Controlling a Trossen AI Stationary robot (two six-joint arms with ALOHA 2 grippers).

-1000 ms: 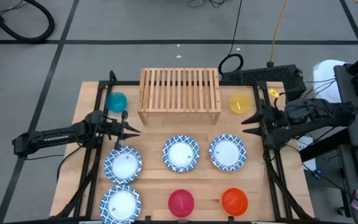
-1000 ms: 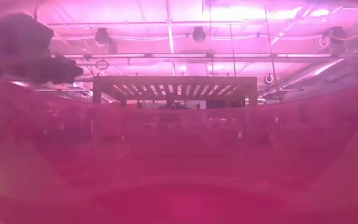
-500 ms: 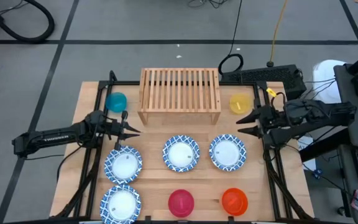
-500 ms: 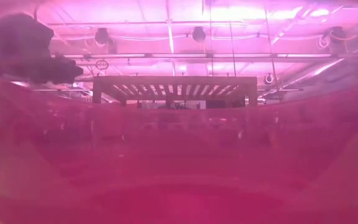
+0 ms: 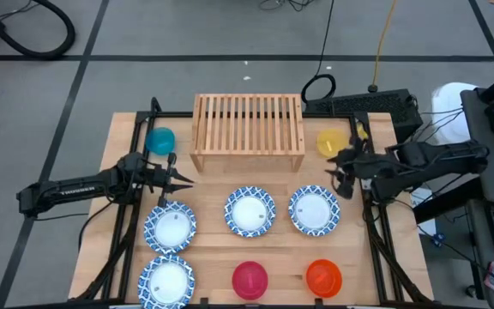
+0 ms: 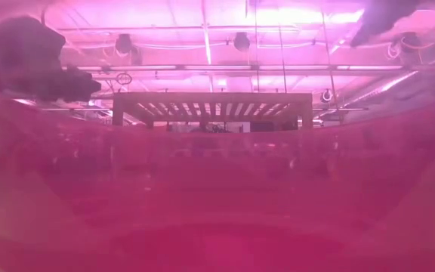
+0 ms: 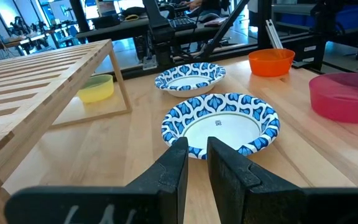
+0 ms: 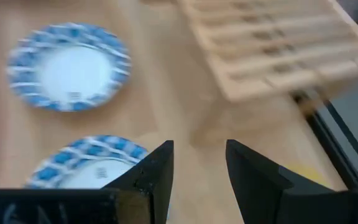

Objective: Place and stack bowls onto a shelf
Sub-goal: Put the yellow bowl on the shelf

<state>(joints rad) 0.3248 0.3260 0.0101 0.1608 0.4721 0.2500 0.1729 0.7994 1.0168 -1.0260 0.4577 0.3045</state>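
Observation:
Four blue-rimmed dishes sit on the table: two at the left [image 5: 170, 227] [image 5: 168, 281], one in the middle [image 5: 250, 211] and one at the right [image 5: 314, 210]. The teal bowl [image 5: 160, 140] is left of the shelf [image 5: 248, 129] and the yellow bowl [image 5: 331, 142] right of it. The red bowl [image 5: 250, 279] and orange bowl [image 5: 323, 276] are by the near edge. My left gripper [image 5: 184, 179] [image 7: 197, 146] hovers left of the middle dish, open only a narrow slit. My right gripper [image 5: 339, 172] [image 8: 201, 155] is open between the yellow bowl and the right dish.
The red bowl [image 6: 217, 196] fills the low view close to the lens, with the shelf [image 6: 212, 102] seen behind it. Black frame rails run along both sides of the table [image 5: 125, 215] [image 5: 376, 232]. Cables and a black unit [image 5: 376, 105] lie beyond the far right corner.
My right gripper has edged toward the table's left and tipped its fingers downward over the spot between the yellow bowl and the right dish. Part of that arm now shows at the low view's upper right.

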